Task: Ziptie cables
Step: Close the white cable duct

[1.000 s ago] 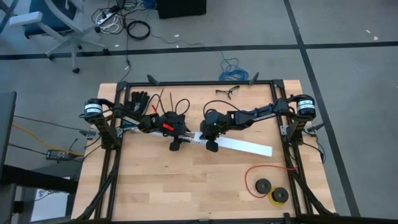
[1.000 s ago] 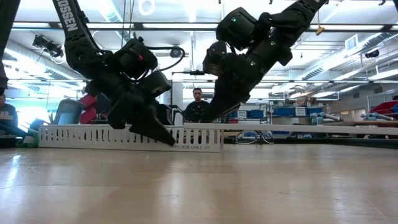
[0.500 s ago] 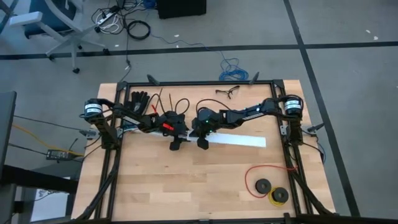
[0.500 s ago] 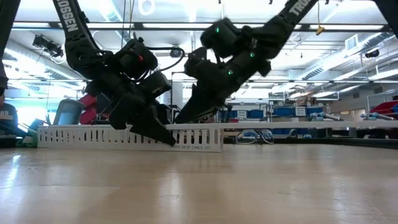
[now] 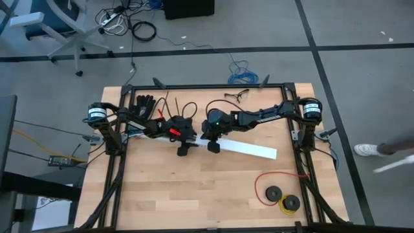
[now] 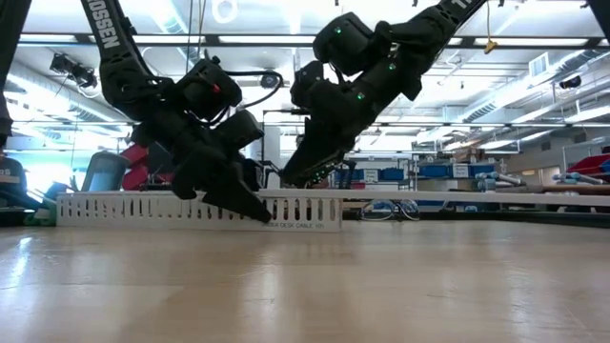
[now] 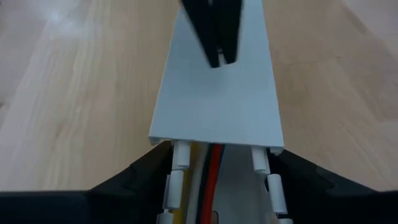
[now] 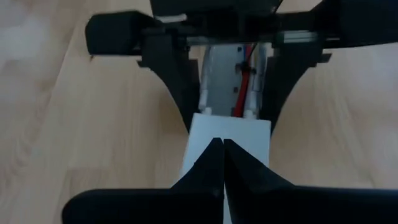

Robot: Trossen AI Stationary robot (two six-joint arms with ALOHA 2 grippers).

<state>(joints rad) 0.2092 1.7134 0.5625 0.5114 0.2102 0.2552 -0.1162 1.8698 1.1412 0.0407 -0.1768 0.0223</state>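
- A black glove (image 5: 143, 104) is seen at the upper left of the table (image 5: 194, 194) in the high view, with dark loops beside it.
- The left gripper (image 5: 184, 147), left of centre, is clamped around the slotted white channel (image 6: 191, 208), its fingers (image 7: 134, 180) outside both walls.
- The cables (image 7: 211, 171) lie inside that channel: thin red, yellow and white strands, possibly more, partly hidden under a flat white cover (image 7: 217, 106).
- The right gripper (image 8: 222, 163), at centre, is pressed shut, tips above the cover.
- Red wire with black spools (image 5: 281, 196) sits lower right.

White "TROSSEN" lettering, partly cut off, on an arm (image 6: 107, 38).
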